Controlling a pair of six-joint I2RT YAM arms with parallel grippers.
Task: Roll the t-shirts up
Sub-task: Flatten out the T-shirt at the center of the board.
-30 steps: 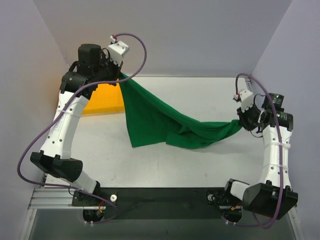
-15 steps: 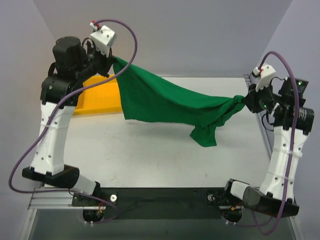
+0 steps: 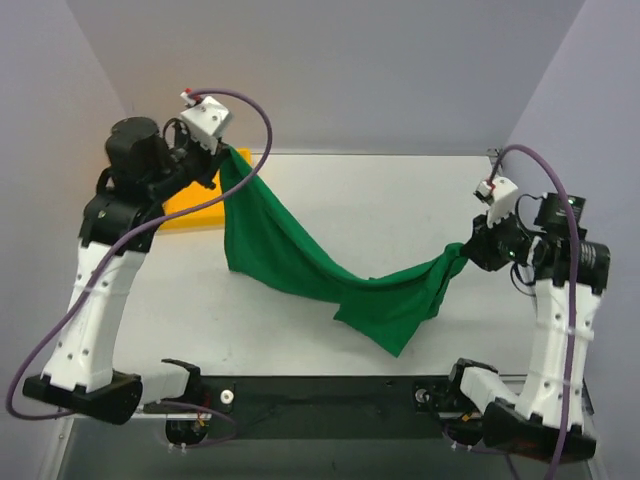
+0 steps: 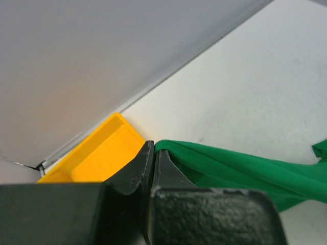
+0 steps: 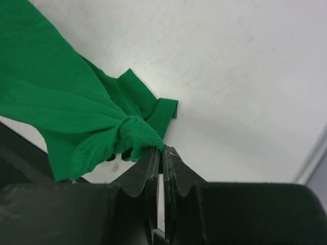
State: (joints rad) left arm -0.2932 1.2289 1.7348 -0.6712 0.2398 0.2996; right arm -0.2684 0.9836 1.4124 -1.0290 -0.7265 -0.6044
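A bright green t-shirt point(image 3: 300, 255) hangs stretched between my two grippers above the white table point(image 3: 400, 195), sagging in the middle with a loose flap dangling at the lower right. My left gripper point(image 3: 222, 152) is shut on one edge of the t-shirt point(image 4: 230, 166) at the back left, raised high. My right gripper point(image 3: 470, 250) is shut on a bunched corner of the t-shirt point(image 5: 76, 107) at the right, lower than the left.
A yellow plastic tray point(image 3: 195, 205) lies at the back left corner of the table, below the left gripper; it also shows in the left wrist view point(image 4: 97, 155). Grey walls close in the back and sides.
Both grippers came back toward me from the far stretch of half a second ago. The right gripper moved back and in, so the t-shirt now sags more in the middle.
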